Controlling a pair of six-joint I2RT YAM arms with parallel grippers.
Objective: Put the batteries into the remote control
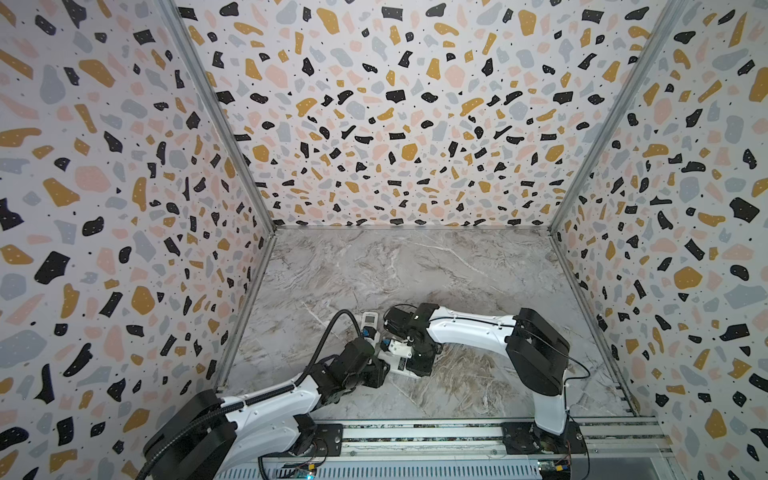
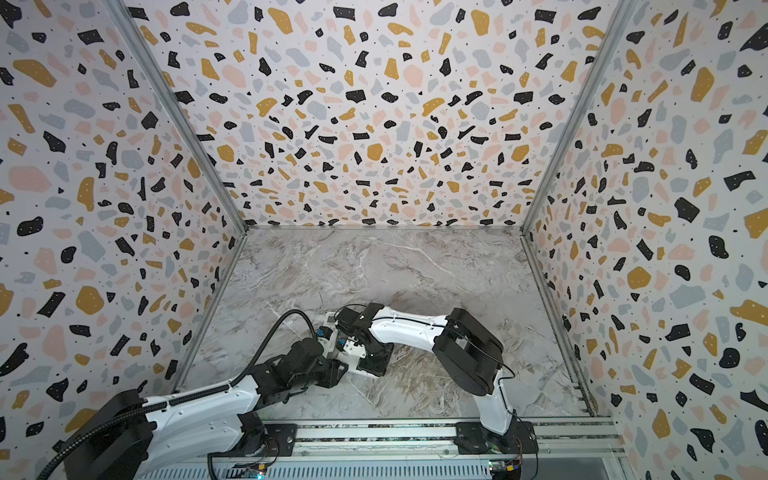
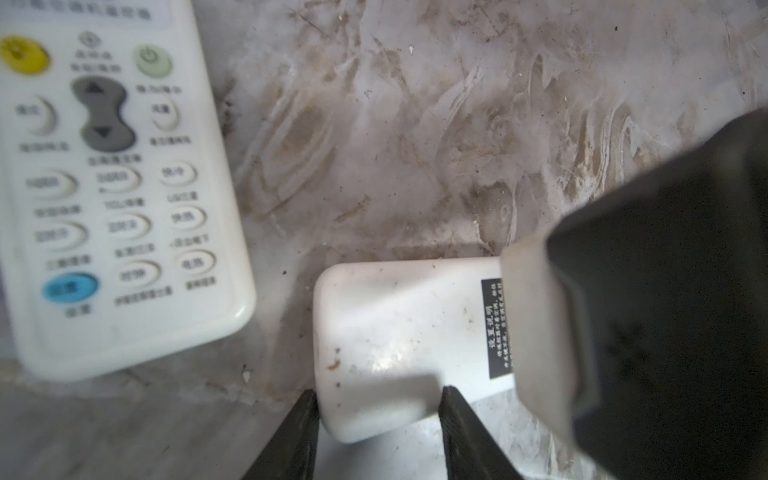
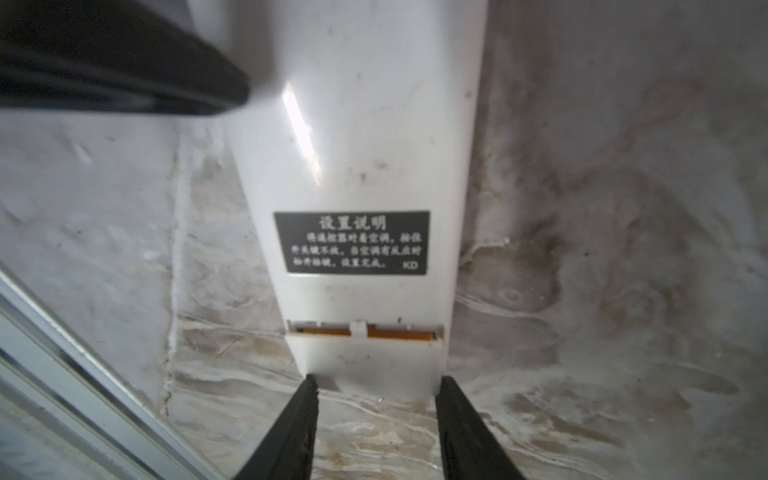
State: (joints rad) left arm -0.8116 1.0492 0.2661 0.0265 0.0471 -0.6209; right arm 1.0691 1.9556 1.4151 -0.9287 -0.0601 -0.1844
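A white remote control lies face down on the marble table with a black label on its back. Its battery cover stands slightly ajar, and orange batteries show through the slit. My right gripper is closing across the cover end, one fingertip on each corner. My left gripper is shut on the opposite end of the remote control, gripping it at a slant. In a top view the two grippers meet over this remote control near the table's front middle.
A second white remote lies face up, buttons showing, close beside the held one; in a top view this second remote sits just behind the grippers. A metal frame rail runs along the table's side. Patterned walls enclose three sides.
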